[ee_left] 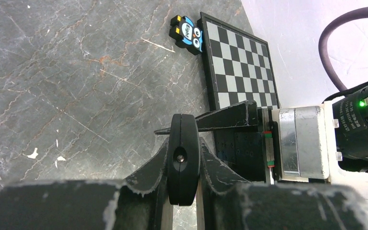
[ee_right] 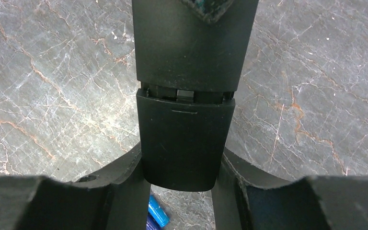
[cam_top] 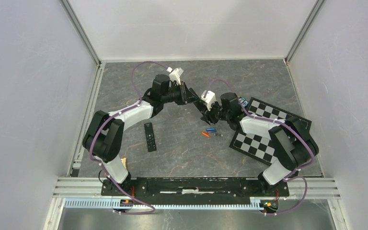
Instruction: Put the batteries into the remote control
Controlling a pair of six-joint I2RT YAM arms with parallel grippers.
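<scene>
While the left gripper (ee_left: 184, 167) clamps narrowly on the remote control (ee_left: 183, 136), holding it edge-on above the table (cam_top: 182, 158), the right gripper (ee_right: 181, 160) closes on both sides of its cover end. The batteries (cam_top: 212, 130) lie loose on the table, just near of the right jaws.

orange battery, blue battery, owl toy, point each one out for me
orange battery (cam_top: 204, 134): top view, middle of its body
blue battery (cam_top: 212, 129): top view, middle of its body
owl toy (ee_left: 189, 32): left wrist view, its blue belly
</scene>
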